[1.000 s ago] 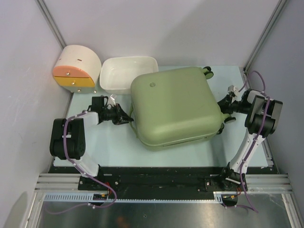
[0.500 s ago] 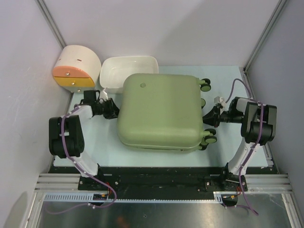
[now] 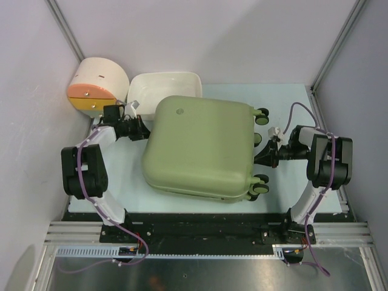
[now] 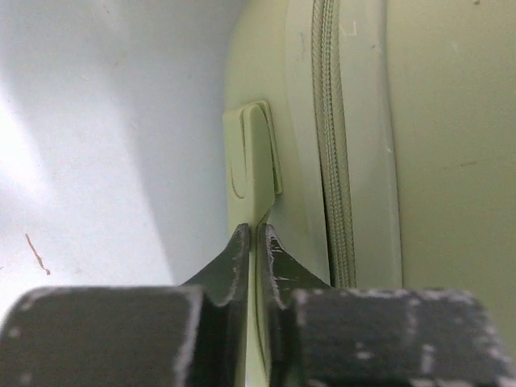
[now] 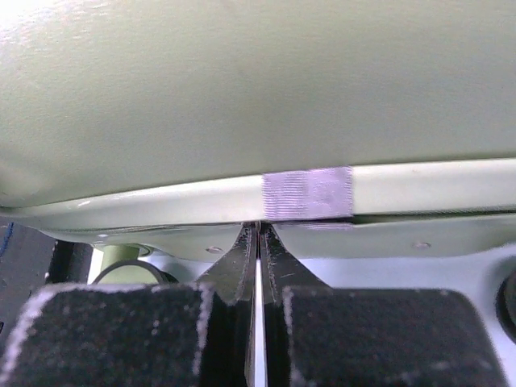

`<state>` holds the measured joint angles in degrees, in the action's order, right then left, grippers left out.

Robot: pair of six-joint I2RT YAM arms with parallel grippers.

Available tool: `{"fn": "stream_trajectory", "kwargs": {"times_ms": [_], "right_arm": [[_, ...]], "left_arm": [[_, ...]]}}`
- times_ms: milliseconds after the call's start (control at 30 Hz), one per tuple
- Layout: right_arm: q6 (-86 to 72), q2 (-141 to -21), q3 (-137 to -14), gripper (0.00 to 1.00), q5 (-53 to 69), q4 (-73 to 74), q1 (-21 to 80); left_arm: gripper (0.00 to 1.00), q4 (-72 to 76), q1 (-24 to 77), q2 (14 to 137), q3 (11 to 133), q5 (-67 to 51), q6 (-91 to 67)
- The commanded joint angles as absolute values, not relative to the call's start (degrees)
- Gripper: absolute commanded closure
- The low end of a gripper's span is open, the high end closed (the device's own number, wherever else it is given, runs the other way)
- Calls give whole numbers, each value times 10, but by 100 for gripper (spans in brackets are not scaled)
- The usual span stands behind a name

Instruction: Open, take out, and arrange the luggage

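The luggage (image 3: 200, 145) is an olive-green hard-shell suitcase. It lies flat and closed mid-table, its black wheels (image 3: 260, 189) toward the right. My left gripper (image 3: 143, 129) is at its far-left corner. In the left wrist view it (image 4: 253, 234) is shut on the luggage's thin green side handle (image 4: 251, 173), beside the closed zipper (image 4: 332, 161). My right gripper (image 3: 260, 155) is at the wheel side. In the right wrist view it (image 5: 259, 230) is shut, its tips against the luggage's rim just under a purple tape patch (image 5: 308, 193).
A white rectangular tub (image 3: 163, 76) stands at the back, touching or just behind the luggage's far edge. A round cream drawer box with an orange front (image 3: 97, 85) sits at the far left. The pale table (image 3: 121, 179) ends at a black rail in front.
The luggage has slid left and turned, so its wheel side now faces right. My left gripper has moved toward the far left corner, and my right gripper has followed leftward.
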<state>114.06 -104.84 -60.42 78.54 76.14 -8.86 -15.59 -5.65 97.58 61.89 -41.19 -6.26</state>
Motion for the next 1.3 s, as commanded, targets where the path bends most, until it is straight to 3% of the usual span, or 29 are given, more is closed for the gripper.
{"fn": "stream_trajectory", "kwargs": {"times_ms": [0, 67, 567, 767, 1000, 1267], "right_arm": [[1504, -1087, -678, 100, 913, 864, -123], [1499, -1107, -726, 100, 923, 872, -133], [1460, -1229, -843, 100, 942, 874, -120], [1345, -1256, -934, 100, 940, 873, -125], [1247, -1269, -931, 100, 934, 873, -126], [1248, -1315, -976, 100, 942, 873, -114]], "left_arm": [[96, -177, -38, 998, 659, -432, -29], [100, -178, -39, 1016, 678, -417, -26], [100, -190, -36, 1047, 722, -404, -21], [100, -196, -35, 1039, 722, -400, -16], [100, -199, -34, 1023, 720, -408, -25], [100, -200, -34, 1026, 722, -416, -21]]}}
